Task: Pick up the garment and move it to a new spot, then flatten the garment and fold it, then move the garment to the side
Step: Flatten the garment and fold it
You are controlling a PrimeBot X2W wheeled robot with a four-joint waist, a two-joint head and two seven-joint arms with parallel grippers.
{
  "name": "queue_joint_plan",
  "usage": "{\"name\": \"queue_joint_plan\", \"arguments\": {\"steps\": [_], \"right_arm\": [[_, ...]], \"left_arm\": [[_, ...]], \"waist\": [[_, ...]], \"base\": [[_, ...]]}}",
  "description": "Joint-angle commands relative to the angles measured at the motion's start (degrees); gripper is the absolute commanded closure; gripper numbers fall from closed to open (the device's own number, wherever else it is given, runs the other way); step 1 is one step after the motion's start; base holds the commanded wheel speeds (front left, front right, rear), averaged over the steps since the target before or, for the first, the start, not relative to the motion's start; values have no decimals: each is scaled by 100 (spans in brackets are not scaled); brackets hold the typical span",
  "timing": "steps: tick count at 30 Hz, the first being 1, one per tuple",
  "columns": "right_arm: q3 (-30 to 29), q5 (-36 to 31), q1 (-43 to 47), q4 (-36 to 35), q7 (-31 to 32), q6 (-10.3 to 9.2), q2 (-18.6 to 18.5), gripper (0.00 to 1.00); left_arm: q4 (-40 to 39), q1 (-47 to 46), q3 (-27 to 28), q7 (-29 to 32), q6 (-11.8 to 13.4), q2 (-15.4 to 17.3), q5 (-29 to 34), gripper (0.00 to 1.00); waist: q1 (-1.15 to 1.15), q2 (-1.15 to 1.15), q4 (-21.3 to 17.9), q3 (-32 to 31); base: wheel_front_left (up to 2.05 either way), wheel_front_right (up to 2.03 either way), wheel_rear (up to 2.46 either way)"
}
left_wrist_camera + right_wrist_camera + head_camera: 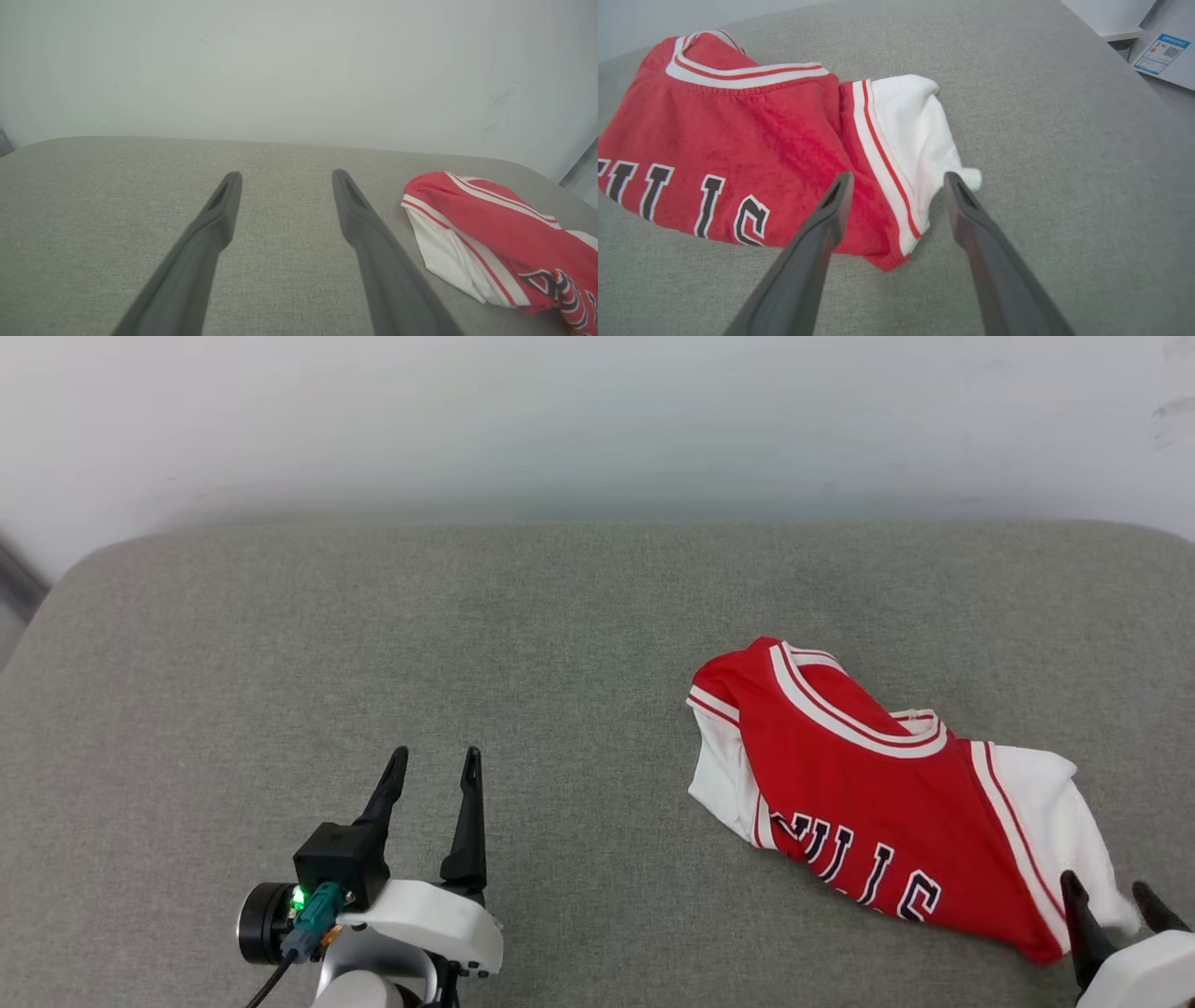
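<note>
My right end effector (897, 176) hangs released over the garment (738, 130), at its near corner; my left end effector (286, 174), released, over grey cushion (467, 616).

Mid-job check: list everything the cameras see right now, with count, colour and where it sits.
shirt: one, red with white sleeves, striped collar and black lettering, lying bunched on the right side of the pad.
pad: one, grey fabric, spanning the work area beneath the shirt.
wall: one, pale white, behind the pad.
label: one, blue and white, beyond the pad's edge, top right corner of the right wrist view.
left claw: one, dark fingers, open, over bare pad at lower left, apart from the shirt.
right claw: one, dark fingers, open, at the shirt's near right corner by the white sleeve.
</note>
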Motion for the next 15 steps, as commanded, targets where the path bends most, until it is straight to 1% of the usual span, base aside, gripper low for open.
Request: {"name": "queue_joint_plan", "arguments": {"steps": [1, 6, 9, 15], "right_arm": [[14, -41, 122, -134, -57, -4, -40, 0], [180, -102, 349, -799, -238, -3, 16, 0], [300, -98, 360, -1149, -458, -4, 81, 0], [589, -256, 294, -1551, -749, -3, 167, 0]], "left_arm": [[-5, 80, 12, 14, 31, 37, -19, 0], [-34, 227, 50, 67, 91, 109, -66, 0], [-41, 318, 65, 106, 118, 150, -86, 0], [-47, 419, 57, 235, 188, 227, -111, 0]], "waist": [[0, 0, -10, -81], [0, 0, -38, -269], [0, 0, -51, -376], [0, 0, -40, -485]], "base": [[0, 0, 0], [0, 0, 0], [0, 0, 0], [0, 0, 0]]}}
